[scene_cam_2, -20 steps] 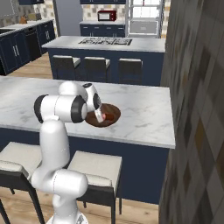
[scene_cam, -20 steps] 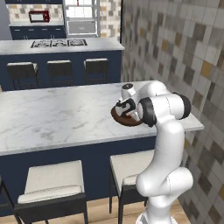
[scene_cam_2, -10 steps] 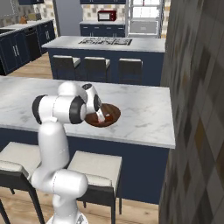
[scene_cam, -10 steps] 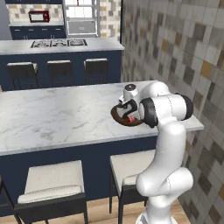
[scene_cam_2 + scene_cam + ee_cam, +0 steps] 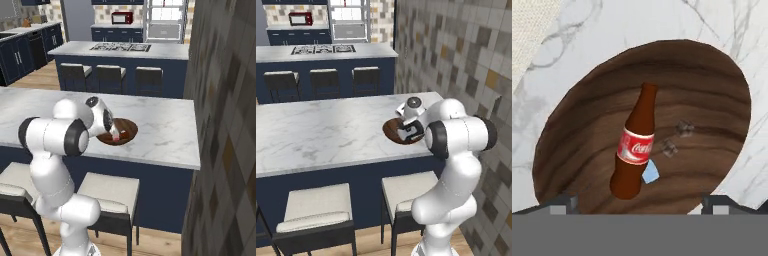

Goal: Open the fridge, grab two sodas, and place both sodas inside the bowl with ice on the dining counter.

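A dark brown soda bottle with a red label [image 5: 634, 145] lies on its side in the wooden bowl [image 5: 712, 100], beside a few small ice cubes [image 5: 669, 147]. My gripper [image 5: 641, 205] hovers open just above the bottle, with one fingertip on each side of it and nothing between them. The bowl [image 5: 392, 131] sits near the right end of the marble dining counter [image 5: 321, 130], partly hidden by my hand [image 5: 408, 131]. From the other side, the gripper [image 5: 114, 131] hangs over the bowl [image 5: 127, 132]. The fridge [image 5: 347, 22] stands far back, showing its white interior.
Cushioned stools [image 5: 318, 207] stand in front of the counter, by my base. A tiled wall [image 5: 456, 55] rises close on the right. A second navy counter with a stovetop [image 5: 120, 48] and stools lies beyond the dining counter.
The fingers have spread from shut to wide open, and the brown soda now lies free in the bowl. The arm has drawn back toward its base.
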